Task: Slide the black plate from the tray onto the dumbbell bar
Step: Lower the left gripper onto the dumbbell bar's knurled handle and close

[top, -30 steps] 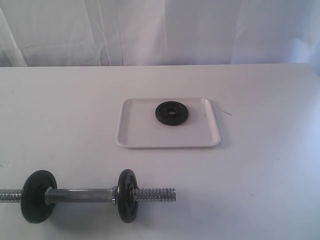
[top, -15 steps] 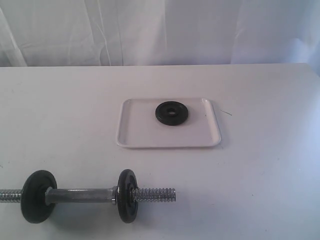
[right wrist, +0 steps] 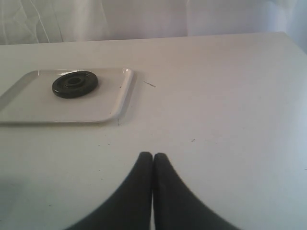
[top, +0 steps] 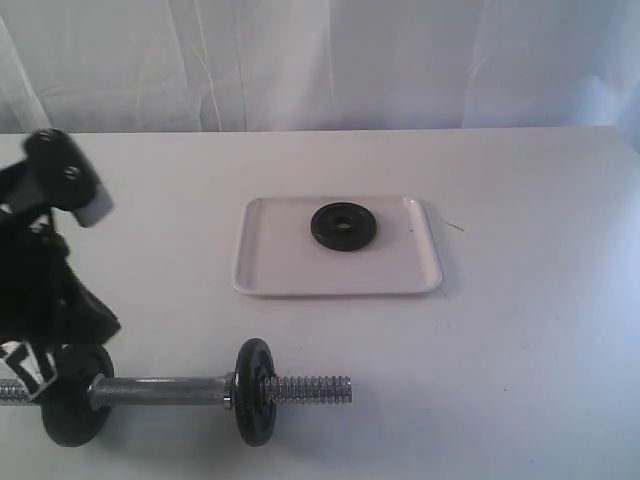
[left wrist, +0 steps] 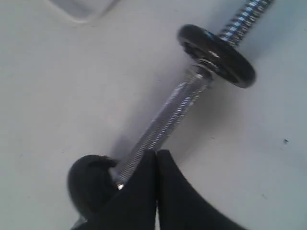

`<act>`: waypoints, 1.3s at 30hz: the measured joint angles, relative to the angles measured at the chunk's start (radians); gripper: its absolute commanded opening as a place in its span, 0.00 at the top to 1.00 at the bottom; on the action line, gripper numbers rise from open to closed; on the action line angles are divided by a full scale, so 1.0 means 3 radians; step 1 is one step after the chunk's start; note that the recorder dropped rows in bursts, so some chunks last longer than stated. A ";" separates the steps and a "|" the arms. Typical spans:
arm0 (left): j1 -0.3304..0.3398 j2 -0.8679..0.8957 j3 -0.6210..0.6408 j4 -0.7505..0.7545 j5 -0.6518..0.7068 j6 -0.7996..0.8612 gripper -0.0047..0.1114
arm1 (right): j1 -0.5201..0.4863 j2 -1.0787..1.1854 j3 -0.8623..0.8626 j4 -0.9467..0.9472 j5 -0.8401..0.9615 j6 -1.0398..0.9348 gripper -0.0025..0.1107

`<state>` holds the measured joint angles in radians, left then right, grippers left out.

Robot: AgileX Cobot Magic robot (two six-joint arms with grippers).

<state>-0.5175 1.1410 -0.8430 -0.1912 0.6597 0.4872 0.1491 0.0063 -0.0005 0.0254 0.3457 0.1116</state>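
Hardly begun: the black plate (top: pixel 344 226) lies flat in the tray (top: pixel 280 270), well apart from the dumbbell bar (top: pixel 160 391). The left pincer (left wrist: pixel 156 155), closed and empty, hangs over the bar, well above it; the right pincer (right wrist: pixel 153 158) is closed too, holding nothing.
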 measured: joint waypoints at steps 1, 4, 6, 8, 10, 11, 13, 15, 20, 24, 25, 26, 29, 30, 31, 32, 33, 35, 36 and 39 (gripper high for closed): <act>-0.0043 0.0121 -0.0062 -0.0049 0.0061 0.0117 0.96 | 0.0000 0.0000 0.0000 0.0000 0.0000 0.0000 0.98; -0.0178 0.0480 -0.0185 -0.0159 0.0095 0.0528 0.96 | 0.0000 0.0000 0.0000 0.0000 0.0000 0.0000 0.98; -0.0221 0.0654 -0.0192 -0.0173 0.0033 0.0851 0.96 | 0.0000 0.0000 0.0000 0.0000 0.0000 0.0000 0.98; -0.0225 0.0784 -0.0192 -0.0178 0.0024 0.1104 0.95 | 0.0000 0.0000 0.0000 0.0000 0.0000 0.0000 0.98; -0.0225 0.0893 -0.0192 -0.0178 0.0002 0.1311 0.90 | 0.0000 0.0000 0.0000 0.0000 0.0000 0.0000 0.98; -0.0225 0.0923 -0.0192 -0.0178 -0.0014 0.1407 0.85 | 0.0000 0.0000 0.0000 0.0000 0.0000 0.0000 0.98; -0.0225 0.0972 -0.0192 -0.0178 -0.0027 0.1580 0.73 | 0.0000 0.0000 0.0000 0.0000 0.0000 0.0000 0.98; -0.0225 0.0994 -0.0192 -0.0178 -0.0027 0.1694 0.59 | 0.0000 0.0000 0.0000 0.0000 0.0000 0.0000 0.98; -0.0225 0.1064 -0.0192 -0.0178 -0.0051 0.1780 0.41 | 0.0000 0.0000 0.0000 0.0000 0.0000 0.0000 0.98; -0.0225 0.1189 -0.0162 -0.0249 -0.0238 0.1794 0.40 | 0.0000 0.0000 0.0000 0.0000 0.0000 0.0000 0.98; -0.0225 0.1219 -0.0156 -0.0257 -0.0263 0.1794 0.40 | 0.0000 0.0000 0.0000 0.0000 0.0000 0.0000 0.98; -0.0225 0.1260 -0.0149 -0.0264 -0.0287 0.1794 0.40 | 0.0000 0.0000 0.0000 0.0000 0.0000 0.0000 0.98; -0.0225 0.1374 -0.0144 -0.0286 -0.0396 0.1794 0.40 | 0.0000 0.0000 0.0000 0.0000 0.0000 0.0000 0.98; -0.0225 0.1407 -0.0144 -0.0312 -0.0429 0.1794 0.40 | 0.0000 0.0000 0.0000 0.0000 0.0000 0.0000 0.98; -0.0225 0.1432 -0.0144 -0.0332 -0.0457 0.1794 0.40 | 0.0000 0.0000 0.0000 0.0000 0.0000 0.0000 0.98; -0.0225 0.1455 -0.0144 -0.0348 -0.0481 0.1794 0.40 | 0.0000 0.0000 0.0000 0.0000 0.0000 0.0000 0.98; -0.0225 0.1484 -0.0144 -0.0357 -0.0489 0.1794 0.40 | 0.0000 0.0000 0.0000 0.0000 0.0000 0.0000 0.98; -0.0225 0.1527 -0.0144 -0.0366 -0.0504 0.1794 0.40 | 0.0000 0.0000 0.0000 0.0000 0.0000 0.0000 0.98; -0.0225 0.1554 -0.0144 -0.0366 -0.0504 0.1794 0.40 | 0.0000 0.0000 0.0000 0.0000 0.0000 0.0000 0.98; -0.0225 0.1642 -0.0144 -0.0373 -0.0504 0.1800 0.40 | 0.0000 0.0000 0.0000 0.0000 0.0000 0.0000 0.98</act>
<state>-0.5850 1.6337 -0.8860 -0.3032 0.5086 1.0274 0.1491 0.0063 -0.0005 0.0254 0.3457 0.1116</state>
